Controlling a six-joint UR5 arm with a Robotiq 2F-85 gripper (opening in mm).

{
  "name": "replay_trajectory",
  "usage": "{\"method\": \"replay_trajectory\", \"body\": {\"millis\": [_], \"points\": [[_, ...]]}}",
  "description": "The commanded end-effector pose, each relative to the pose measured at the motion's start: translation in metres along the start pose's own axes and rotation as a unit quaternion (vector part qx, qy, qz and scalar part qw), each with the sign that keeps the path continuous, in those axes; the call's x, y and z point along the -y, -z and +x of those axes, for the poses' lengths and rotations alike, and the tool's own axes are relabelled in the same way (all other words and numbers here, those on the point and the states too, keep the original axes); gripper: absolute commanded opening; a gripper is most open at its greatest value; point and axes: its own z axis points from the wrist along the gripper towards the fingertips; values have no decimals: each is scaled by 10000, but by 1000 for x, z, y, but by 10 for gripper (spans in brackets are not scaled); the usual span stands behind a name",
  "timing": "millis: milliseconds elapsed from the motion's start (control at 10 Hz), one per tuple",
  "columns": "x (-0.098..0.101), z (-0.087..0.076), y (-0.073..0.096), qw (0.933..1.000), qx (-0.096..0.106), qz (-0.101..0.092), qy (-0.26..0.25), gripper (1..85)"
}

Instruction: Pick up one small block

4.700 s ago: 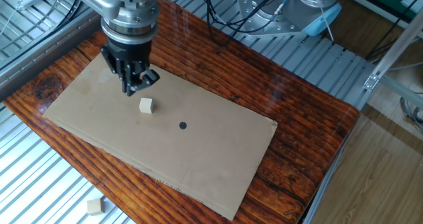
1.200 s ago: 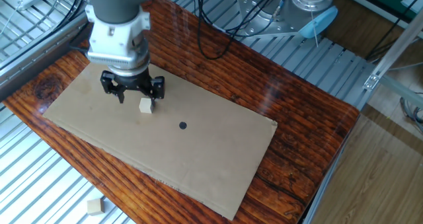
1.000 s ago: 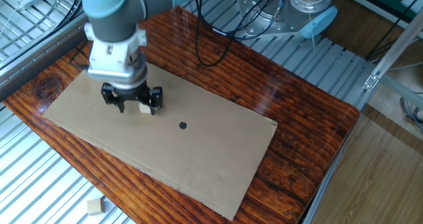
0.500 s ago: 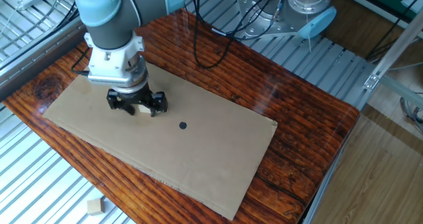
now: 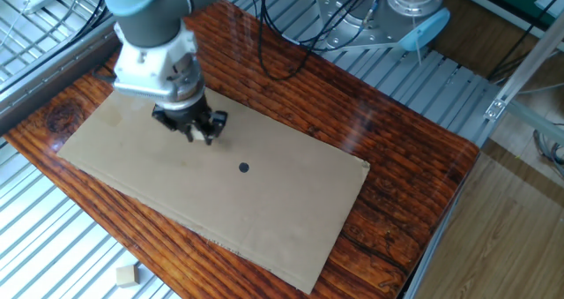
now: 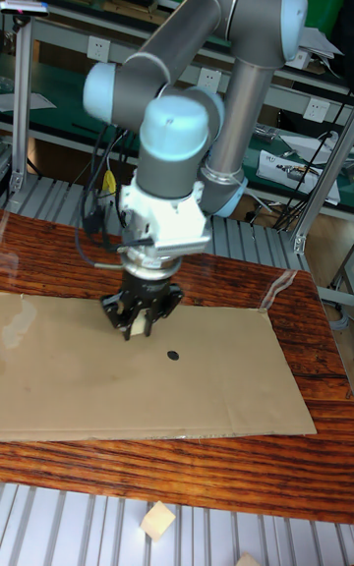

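Observation:
My gripper (image 5: 197,130) hangs over the left part of the cardboard sheet (image 5: 264,213), a little above its surface. In the tall fixed view the small block (image 6: 141,324) shows as a pale beige bit pinched between the dark fingertips of the gripper (image 6: 139,327), which is shut on it. In the fixed view the fingers partly hide the block, and no block lies on the cardboard where the gripper was.
A black round dot (image 5: 244,167) marks the cardboard right of the gripper. A flatter pale wooden block (image 5: 128,276) lies off the table on the ribbed metal floor at the front left. Cables and the arm's base (image 5: 414,8) stand behind the table.
The gripper came down around the block, shut on it and has risen slightly with it. The spot on the cardboard where the block lay is now bare.

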Motion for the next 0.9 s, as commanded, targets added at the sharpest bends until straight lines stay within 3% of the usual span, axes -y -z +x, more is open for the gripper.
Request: {"method": "replay_trajectory", "body": {"millis": [0,100,300,500,800], "points": [[-22,-12,21,9990,160,-102,-402,10],[-23,-13,21,9989,169,-83,-426,10],[-7,-18,19,9982,235,233,-509,10],[3,-15,17,9964,200,400,-719,10],[2,-14,13,9970,241,204,-700,10]]}}
